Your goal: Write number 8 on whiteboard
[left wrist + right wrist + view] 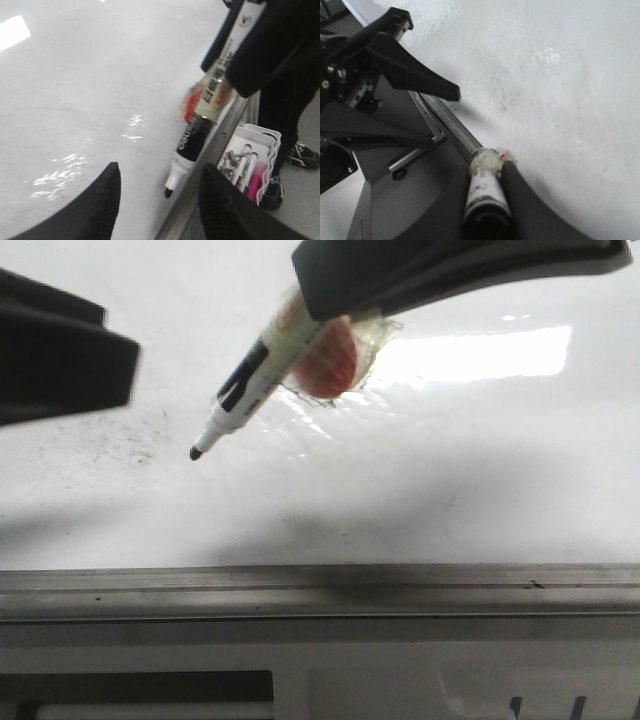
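Observation:
The whiteboard (pixel 480 490) is glossy white, with faint grey smudges and a bright light reflection. No number 8 shows on it. My right gripper (pixel 340 300) comes in from the upper right, shut on a black-and-white marker (pixel 255 375) wrapped in clear tape with a red patch. The uncapped black tip (pixel 195 453) points down-left, well off the board; it does not touch. The marker also shows in the left wrist view (pixel 192 145) and, between the jaws, in the right wrist view (pixel 485 190). My left gripper (pixel 161 170) is open and empty at the left (pixel 60 360).
The board's grey metal frame (pixel 320 590) runs along the near edge. A white tray (pixel 260 135) with several markers stands beyond the frame. A person's dark legs and shoes (pixel 302 155) stand beside it.

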You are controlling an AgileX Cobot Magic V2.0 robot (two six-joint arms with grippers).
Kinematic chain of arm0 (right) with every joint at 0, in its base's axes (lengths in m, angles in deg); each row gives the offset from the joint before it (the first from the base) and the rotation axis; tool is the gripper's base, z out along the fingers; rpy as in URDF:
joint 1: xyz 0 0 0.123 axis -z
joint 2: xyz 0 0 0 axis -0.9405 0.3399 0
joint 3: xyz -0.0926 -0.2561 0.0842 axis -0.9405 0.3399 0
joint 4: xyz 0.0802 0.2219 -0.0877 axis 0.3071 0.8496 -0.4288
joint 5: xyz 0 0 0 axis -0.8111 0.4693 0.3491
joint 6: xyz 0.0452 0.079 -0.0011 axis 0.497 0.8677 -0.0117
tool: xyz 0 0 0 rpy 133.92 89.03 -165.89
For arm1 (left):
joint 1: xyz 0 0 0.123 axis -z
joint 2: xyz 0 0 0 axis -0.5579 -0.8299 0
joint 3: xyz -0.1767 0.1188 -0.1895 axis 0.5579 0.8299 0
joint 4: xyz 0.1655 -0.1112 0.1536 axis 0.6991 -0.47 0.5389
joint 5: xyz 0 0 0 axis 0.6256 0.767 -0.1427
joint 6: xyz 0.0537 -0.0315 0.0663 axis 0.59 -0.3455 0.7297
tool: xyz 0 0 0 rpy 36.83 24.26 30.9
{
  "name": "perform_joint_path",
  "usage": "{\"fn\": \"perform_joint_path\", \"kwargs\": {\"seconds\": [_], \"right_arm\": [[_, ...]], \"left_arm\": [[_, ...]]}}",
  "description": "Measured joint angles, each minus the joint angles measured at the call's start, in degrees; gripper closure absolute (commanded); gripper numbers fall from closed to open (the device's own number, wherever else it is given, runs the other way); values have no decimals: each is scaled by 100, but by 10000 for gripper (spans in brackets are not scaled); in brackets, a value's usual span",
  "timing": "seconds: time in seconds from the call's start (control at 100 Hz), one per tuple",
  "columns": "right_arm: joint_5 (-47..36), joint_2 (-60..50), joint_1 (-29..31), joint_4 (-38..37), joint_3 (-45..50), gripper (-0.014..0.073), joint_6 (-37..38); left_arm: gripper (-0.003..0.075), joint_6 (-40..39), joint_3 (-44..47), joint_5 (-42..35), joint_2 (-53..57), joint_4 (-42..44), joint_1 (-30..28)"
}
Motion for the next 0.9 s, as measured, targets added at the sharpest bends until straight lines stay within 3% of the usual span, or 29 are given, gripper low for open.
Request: {"fn": "perform_joint_path", "kwargs": {"seconds": [0.28,0.54,0.9], "right_arm": [[587,324,727,66,-1028,648,21],[1165,943,1440,-116,-1959,648,58],[1821,1231,1436,-252,-2030,648,75]], "left_arm": [[384,-22,0,1231,1284,-319,-45],[384,-22,0,1299,1331,-481,-45],[384,-22,0,1231,1331,-481,-45]]}}
